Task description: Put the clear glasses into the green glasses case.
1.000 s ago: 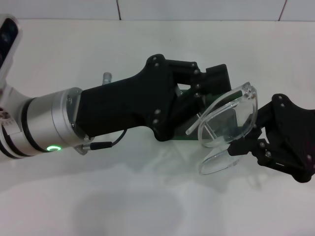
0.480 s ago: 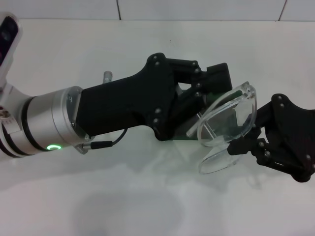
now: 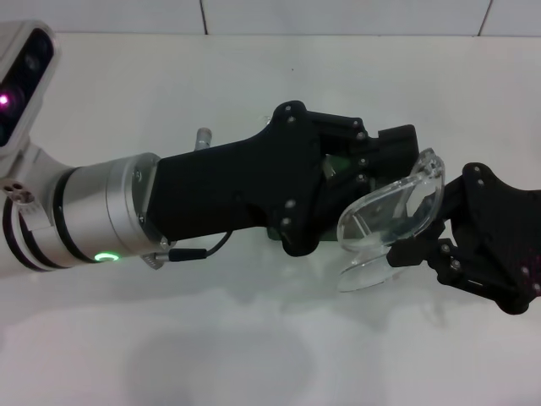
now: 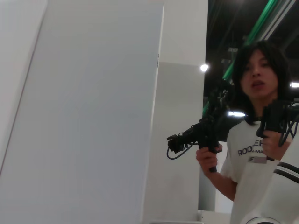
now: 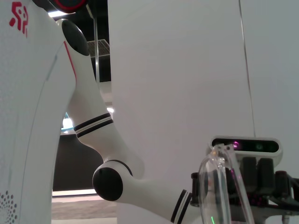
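glasses [image 3: 390,211]: clamped in your right gripper [image 3: 416,247], held just beside the left gripper [image 3: 372,156]; left's grip unreadable; case [image 3: 340,162]: green sliver under left, mostly hidden; confirm it's open, then lower level, lenses down

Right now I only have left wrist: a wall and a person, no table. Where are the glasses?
Observer: In the head view, the right gripper is shut on the clear glasses, just beside the left gripper.
Operator: And the case?
Observer: The green glasses case is almost wholly hidden under the left gripper; only a green sliver shows.
Operator: Does right wrist help?
Observer: It shows the rim of the glasses close up, but no case.
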Robot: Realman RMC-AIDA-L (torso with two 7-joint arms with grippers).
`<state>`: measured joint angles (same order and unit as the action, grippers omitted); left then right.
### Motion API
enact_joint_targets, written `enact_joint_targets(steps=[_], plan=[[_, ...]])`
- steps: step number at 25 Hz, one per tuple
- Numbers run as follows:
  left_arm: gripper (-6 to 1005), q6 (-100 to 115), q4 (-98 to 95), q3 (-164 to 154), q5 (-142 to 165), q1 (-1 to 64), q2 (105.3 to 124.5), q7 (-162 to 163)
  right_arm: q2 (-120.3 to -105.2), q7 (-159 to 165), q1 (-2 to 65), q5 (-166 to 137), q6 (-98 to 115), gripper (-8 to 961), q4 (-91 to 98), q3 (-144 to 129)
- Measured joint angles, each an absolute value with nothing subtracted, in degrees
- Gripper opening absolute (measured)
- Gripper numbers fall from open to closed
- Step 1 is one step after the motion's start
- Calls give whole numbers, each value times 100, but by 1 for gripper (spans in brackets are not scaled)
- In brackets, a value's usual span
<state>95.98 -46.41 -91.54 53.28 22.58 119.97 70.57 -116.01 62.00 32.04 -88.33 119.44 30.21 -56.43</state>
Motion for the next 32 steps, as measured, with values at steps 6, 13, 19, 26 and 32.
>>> enact_joint_targets(steps=[6,13,19,26,32], plan=[[53,9598,-4641,-9184,5310,2230,11997,7058,-11601,6196,3178,-8833,11946,69,3021,-5643],[51,9597,-4640,-9080,5255,2118,11994,7010,-11607,6196,3165,-8833,11983,69,3018,-5642],[52,9605,-4570,-8557,5222,1981,11977,7003,-11610,6196,3129,-8833,12019,69,3015,-5642],[53,9590,-4211,-7542,5421,1857,11947,6999,-11598,5990,3000,-8640,12259,69,3014,-5636],[51,9540,-3720,-6692,5737,1871,11944,7009,-11583,5899,2980,-8441,12340,69,3118,-5747]])
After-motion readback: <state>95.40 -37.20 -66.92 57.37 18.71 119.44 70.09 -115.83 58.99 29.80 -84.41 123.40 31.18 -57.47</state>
